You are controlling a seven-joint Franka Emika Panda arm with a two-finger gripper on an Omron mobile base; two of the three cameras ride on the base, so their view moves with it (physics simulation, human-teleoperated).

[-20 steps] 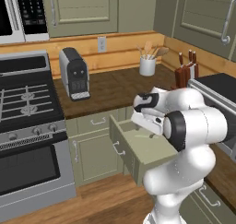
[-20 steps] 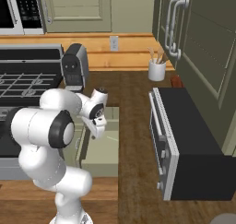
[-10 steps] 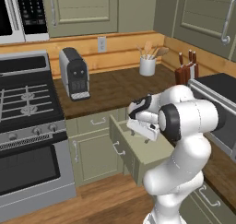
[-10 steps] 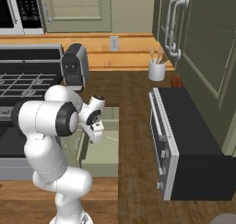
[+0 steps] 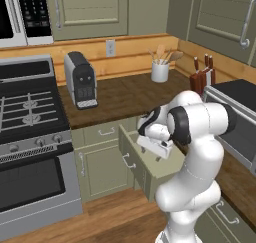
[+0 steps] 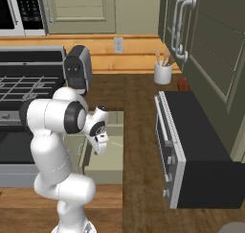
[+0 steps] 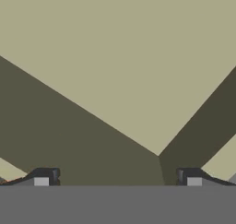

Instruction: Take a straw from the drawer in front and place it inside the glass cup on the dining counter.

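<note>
One thin straw is what I want, and I judge it will be very light, stiff and a bit slippery. It could roll away or bend if I pinch too hard. I think the best place to take hold is near its middle, with a soft squeeze across its thin side.

My hand (image 5: 159, 148) is down over the open drawer (image 5: 131, 152), just under the edge of the brown surface (image 5: 125, 94). My two fingers (image 7: 46, 177) are spread wide apart and there is nothing between them.

In the hand view I see the pale green inside of the drawer, with two walls meeting in a corner. I am looking into that corner, close up. I cannot find the straw there. It is very thin and pale, so it may be too small to pick out against the pale floor. So I cannot tell from the hand view how far it lies from my hand or on which side.

From the right base view, a thin pale line, likely the straw, lies on the drawer (image 6: 107, 155) floor just to the right of my fingertips (image 6: 101, 142). I think I need to look around the drawer more before I go down to pinch.
</note>
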